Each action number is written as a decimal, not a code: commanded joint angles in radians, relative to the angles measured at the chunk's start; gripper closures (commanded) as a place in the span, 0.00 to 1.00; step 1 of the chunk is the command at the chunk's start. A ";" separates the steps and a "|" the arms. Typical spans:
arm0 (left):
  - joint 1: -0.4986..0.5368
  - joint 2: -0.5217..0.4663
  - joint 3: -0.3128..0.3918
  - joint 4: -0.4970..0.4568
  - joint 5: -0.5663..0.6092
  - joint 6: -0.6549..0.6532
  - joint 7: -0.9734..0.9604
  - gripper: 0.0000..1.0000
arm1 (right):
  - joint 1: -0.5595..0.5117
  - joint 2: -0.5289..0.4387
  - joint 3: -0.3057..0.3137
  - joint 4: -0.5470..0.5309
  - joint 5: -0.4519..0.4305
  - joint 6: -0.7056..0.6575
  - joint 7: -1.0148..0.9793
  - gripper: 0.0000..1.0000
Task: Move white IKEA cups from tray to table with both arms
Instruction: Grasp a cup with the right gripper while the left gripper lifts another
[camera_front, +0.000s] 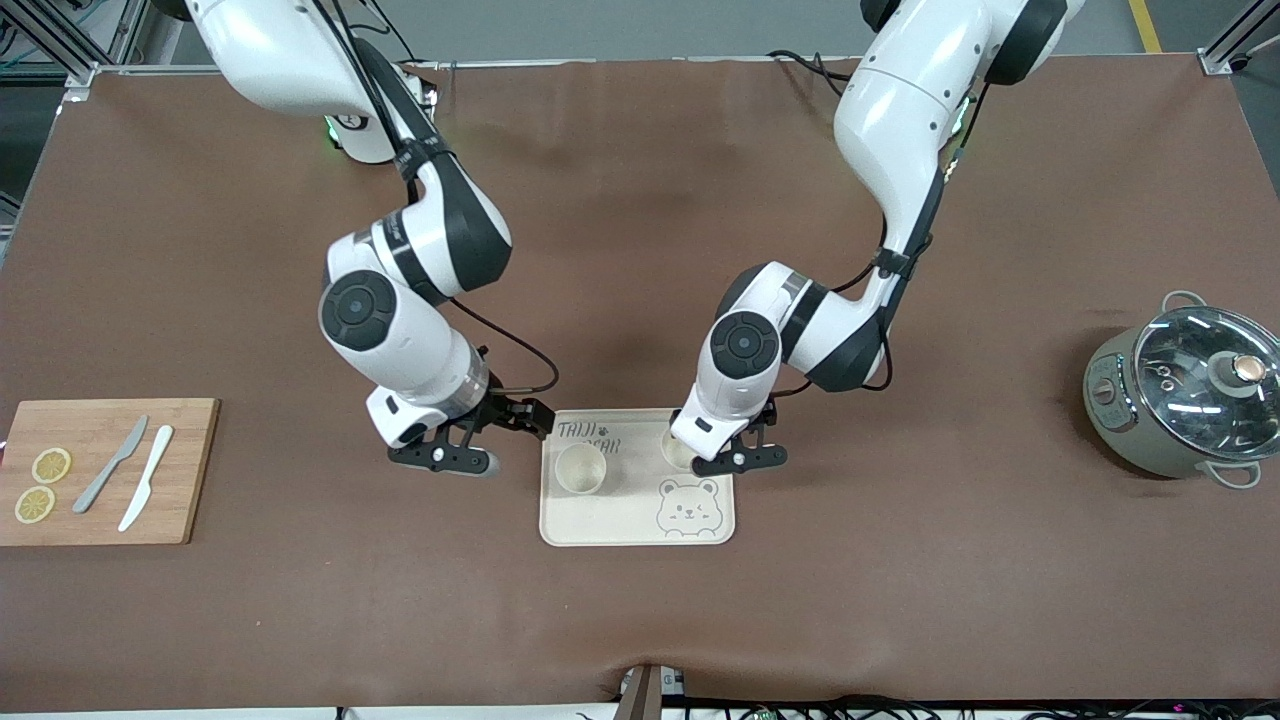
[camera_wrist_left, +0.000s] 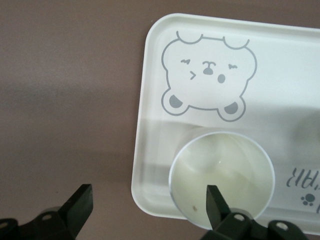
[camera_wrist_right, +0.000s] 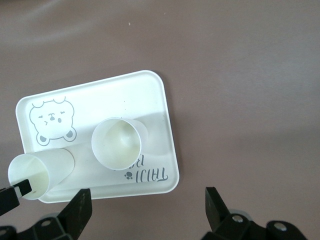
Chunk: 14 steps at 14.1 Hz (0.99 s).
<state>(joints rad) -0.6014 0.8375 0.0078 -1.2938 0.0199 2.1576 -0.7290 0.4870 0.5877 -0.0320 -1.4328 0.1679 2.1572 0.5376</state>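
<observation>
Two white cups stand upright on the cream bear tray (camera_front: 620, 522). One cup (camera_front: 581, 468) is toward the right arm's end. The other cup (camera_front: 677, 452) is at the tray's edge toward the left arm's end, partly hidden by the left arm's hand. My left gripper (camera_front: 740, 460) is open over that cup (camera_wrist_left: 220, 170), one finger over its mouth and one outside the tray (camera_wrist_left: 300, 75). My right gripper (camera_front: 462, 445) is open and empty over the table beside the tray. The right wrist view shows both cups (camera_wrist_right: 117, 142) (camera_wrist_right: 37, 171) on the tray (camera_wrist_right: 125, 95).
A wooden cutting board (camera_front: 190, 470) with lemon slices (camera_front: 50, 465) and two knives (camera_front: 145, 478) lies at the right arm's end. A grey pot with a glass lid (camera_front: 1190, 390) stands at the left arm's end.
</observation>
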 joint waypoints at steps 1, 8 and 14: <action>-0.014 0.037 0.014 0.024 0.023 0.034 -0.021 0.00 | 0.018 0.055 -0.011 0.037 -0.007 0.048 0.024 0.00; -0.008 0.061 0.012 0.024 0.011 0.123 -0.093 0.88 | 0.013 0.138 -0.016 0.038 -0.007 0.193 0.025 0.00; -0.004 0.068 0.012 0.019 0.023 0.128 -0.118 1.00 | 0.022 0.211 -0.016 0.044 -0.005 0.271 0.025 0.00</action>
<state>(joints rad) -0.6011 0.8919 0.0116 -1.2927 0.0201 2.2758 -0.8240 0.4986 0.7661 -0.0425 -1.4238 0.1679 2.4191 0.5414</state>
